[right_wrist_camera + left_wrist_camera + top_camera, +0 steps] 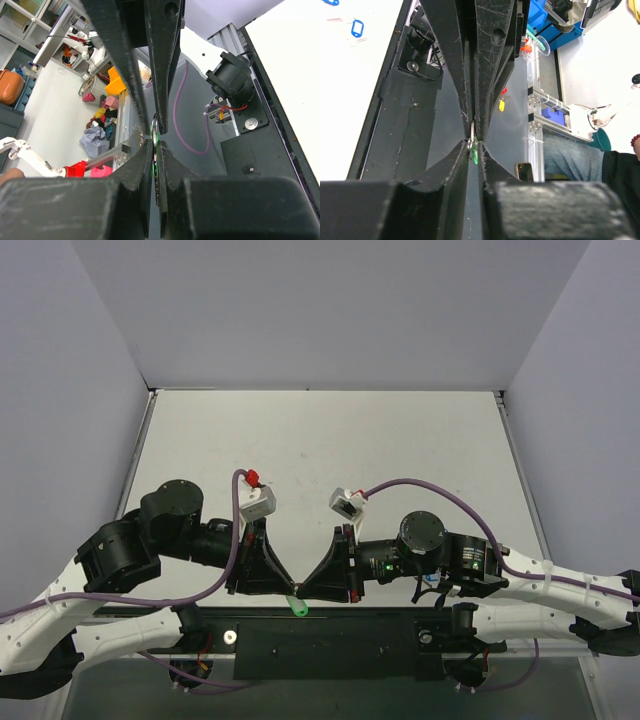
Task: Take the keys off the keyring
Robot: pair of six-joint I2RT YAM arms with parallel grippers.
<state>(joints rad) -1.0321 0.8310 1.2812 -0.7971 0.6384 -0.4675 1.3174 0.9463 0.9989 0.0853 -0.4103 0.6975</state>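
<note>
Both grippers meet tip to tip over the table's front edge. My left gripper (290,590) (474,142) is shut on the thin silvery keyring (470,134). The bright green piece of the keys (298,607) (475,153) hangs just below the tips. My right gripper (306,592) (156,142) is shut on a thin metal key (156,165), seen edge-on between its fingers with a green glint. The keyring (155,126) sits in the small gap between the two pairs of tips. Most of the keys and ring is hidden by the fingers.
A black mounting bar (330,635) runs along the near edge below the grippers. A blue-tagged key (357,27) lies on the white table (330,440) beside the right arm. Grey walls enclose the table on three sides.
</note>
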